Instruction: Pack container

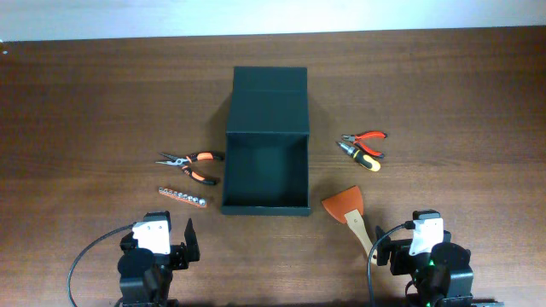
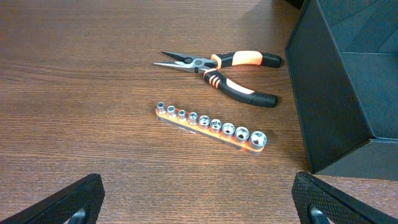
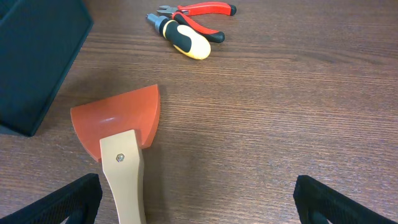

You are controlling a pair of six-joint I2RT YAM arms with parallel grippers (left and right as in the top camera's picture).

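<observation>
The dark green-black container (image 1: 265, 205) stands open in the middle of the table, its flap lid (image 1: 268, 98) laid back on the far side. It also shows in the left wrist view (image 2: 323, 106) and the right wrist view (image 3: 31, 56). Orange-and-black long-nose pliers (image 1: 192, 164) (image 2: 230, 71) and an orange socket rail (image 1: 182, 198) (image 2: 211, 127) lie left of it. Red pliers (image 1: 368, 136) (image 3: 202, 10), a yellow-black screwdriver (image 1: 362, 156) (image 3: 183, 38) and an orange scraper with a wooden handle (image 1: 350, 209) (image 3: 121, 134) lie right of it. My left gripper (image 2: 199, 205) and right gripper (image 3: 199, 202) are open and empty near the front edge.
The brown wooden table (image 1: 85, 102) spreads round the tools. A pale wall strip (image 1: 273, 13) runs along the table's far edge. Black cables (image 1: 85, 256) trail from both wrists at the front.
</observation>
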